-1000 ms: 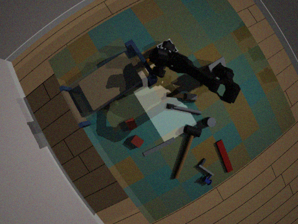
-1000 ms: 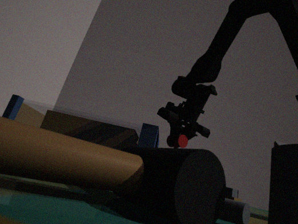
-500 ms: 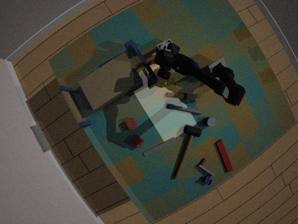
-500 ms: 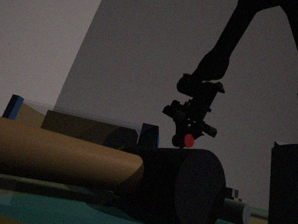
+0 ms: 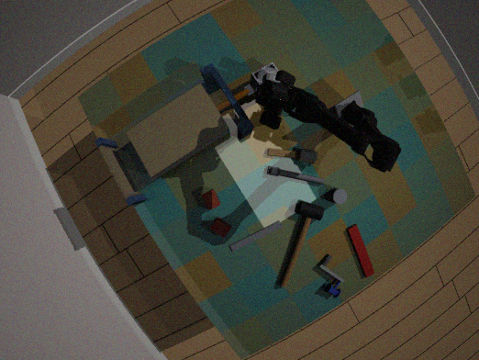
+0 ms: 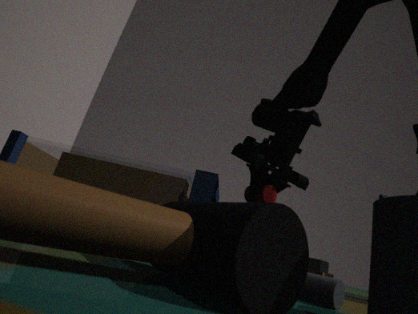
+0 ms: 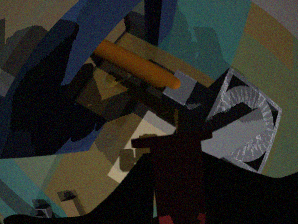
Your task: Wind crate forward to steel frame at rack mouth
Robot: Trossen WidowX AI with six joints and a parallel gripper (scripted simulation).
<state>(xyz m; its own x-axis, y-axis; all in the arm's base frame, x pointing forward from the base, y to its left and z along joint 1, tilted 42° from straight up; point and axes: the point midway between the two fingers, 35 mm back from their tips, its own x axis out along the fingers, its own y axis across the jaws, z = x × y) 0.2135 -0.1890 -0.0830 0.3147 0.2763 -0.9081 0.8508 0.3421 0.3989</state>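
Observation:
The crate point(image 5: 176, 130) point(image 6: 120, 176) sits flat inside the cubby behind clear panels. The blue steel frame point(image 5: 229, 98) crosses its front end; I cannot tell whether they touch. An orange rod point(image 5: 234, 99) point(image 7: 140, 66) runs from under the frame to the winch. Grey winch parts point(image 5: 264, 74) point(image 7: 240, 130) show beside my hand. My gripper point(image 6: 261, 191) point(image 7: 168, 156) is shut on the winch handle, whose red knob point(image 6: 270, 194) shows beneath the hand. In the wrist view a dark red shape fills the lower middle. The handle's key and the winch's round hole are hidden.
A black-headed hammer point(image 5: 309, 210), a grey wrench-like tool point(image 5: 298, 175), a wooden-handled tool point(image 5: 291, 153), a grey cylinder point(image 5: 339, 196), a grey bar point(image 5: 255, 236), a red bar point(image 5: 361, 252) and a blue-ended crank point(image 5: 331, 272) lie about. Two red blocks point(image 5: 211, 199) point(image 5: 221, 227) lie beside the cubby.

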